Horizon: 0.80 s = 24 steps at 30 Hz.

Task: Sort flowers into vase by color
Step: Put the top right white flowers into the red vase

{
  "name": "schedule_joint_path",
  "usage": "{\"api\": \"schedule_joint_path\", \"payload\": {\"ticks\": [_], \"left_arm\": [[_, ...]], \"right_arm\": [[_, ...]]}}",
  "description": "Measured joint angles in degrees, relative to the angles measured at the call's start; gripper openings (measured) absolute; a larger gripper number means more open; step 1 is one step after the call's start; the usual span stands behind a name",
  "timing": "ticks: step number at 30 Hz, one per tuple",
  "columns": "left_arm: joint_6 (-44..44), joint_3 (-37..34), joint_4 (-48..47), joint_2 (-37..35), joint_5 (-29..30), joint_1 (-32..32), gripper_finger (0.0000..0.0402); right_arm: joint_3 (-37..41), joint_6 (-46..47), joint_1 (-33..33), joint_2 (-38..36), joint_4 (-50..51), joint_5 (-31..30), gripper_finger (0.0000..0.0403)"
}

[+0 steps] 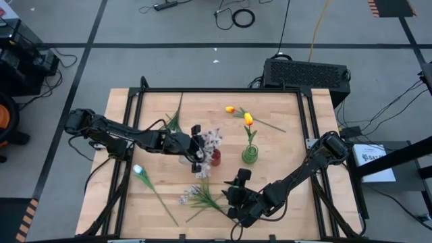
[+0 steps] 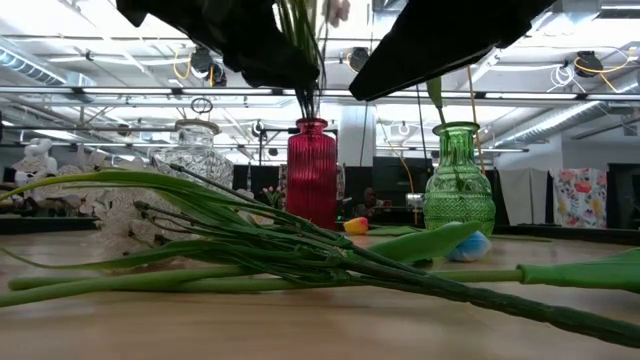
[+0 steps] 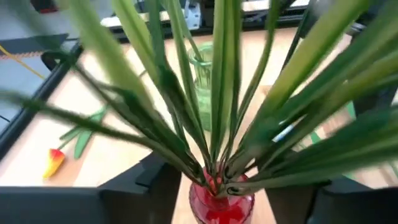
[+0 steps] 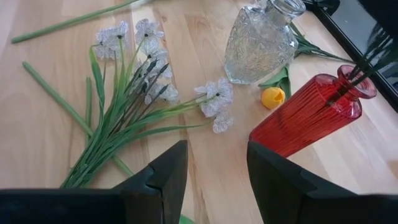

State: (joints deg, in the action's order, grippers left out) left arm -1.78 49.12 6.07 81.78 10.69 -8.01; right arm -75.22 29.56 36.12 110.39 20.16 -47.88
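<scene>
A spray of pale pink-white blossoms stands with its green stems in the neck of the red vase. My left gripper is open just above that vase, a finger on either side of the stems. An orange tulip stands in the green vase. Lying on the table are another orange tulip, a white-blue tulip and a second pale spray. My right gripper hovers open near that spray, with nothing between its fingers.
A clear cut-glass vase stands next to the red vase, mostly under my left arm in the high view. The white-blue tulip lies at the far left. A black rail frames the wooden table.
</scene>
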Motion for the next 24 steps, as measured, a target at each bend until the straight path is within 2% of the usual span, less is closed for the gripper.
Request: {"api": "schedule_joint_path", "payload": {"ticks": [7,11,24], "left_arm": [[0.2,0.0,-0.4,-0.3,-0.2,0.0,0.0294],[1.2,0.0,-2.7,-2.1,-0.3,0.0,0.0324],[2.7,0.0,-9.3,-9.0,0.5,-3.1,0.0332]], "right_arm": [[0.0,0.0,0.0,0.0,0.0,0.0,0.0157],[0.0,0.2,0.0,0.0,0.0,0.2,0.0157],[0.0,1.0,0.4,0.0,0.3,0.2,0.0157]]}}
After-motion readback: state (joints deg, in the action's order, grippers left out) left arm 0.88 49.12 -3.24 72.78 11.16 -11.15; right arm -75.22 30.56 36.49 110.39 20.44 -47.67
